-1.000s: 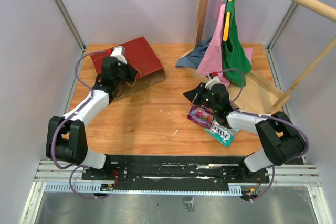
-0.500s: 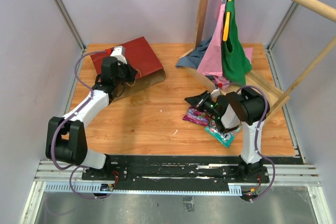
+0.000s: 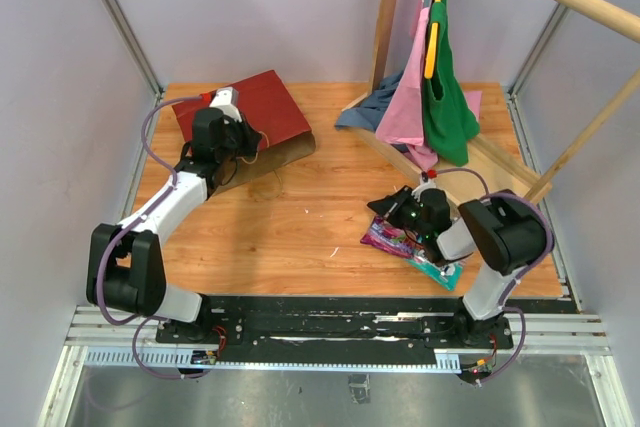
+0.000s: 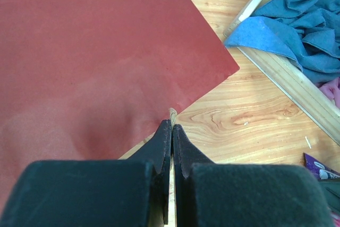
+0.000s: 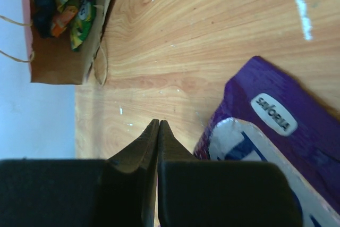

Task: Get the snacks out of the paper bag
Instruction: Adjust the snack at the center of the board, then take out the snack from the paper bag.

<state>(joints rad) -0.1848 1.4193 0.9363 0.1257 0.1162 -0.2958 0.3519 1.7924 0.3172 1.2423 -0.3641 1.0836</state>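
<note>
Partly done, we judge: a glossy purple packet (image 3: 388, 237) and a teal packet (image 3: 443, 269) lie on the wooden surface (image 3: 300, 207), well apart from the dark red paper bag (image 3: 255, 112). The bag lies on its side with orange and green packets (image 5: 69, 3) inside its brown mouth. Our left hand (image 4: 171, 128) is pinched on the bag's twine handle. Our right hand (image 5: 158, 126) is closed on nothing, farther from the bag than a second ago, and both packets have slid away with it.
</note>
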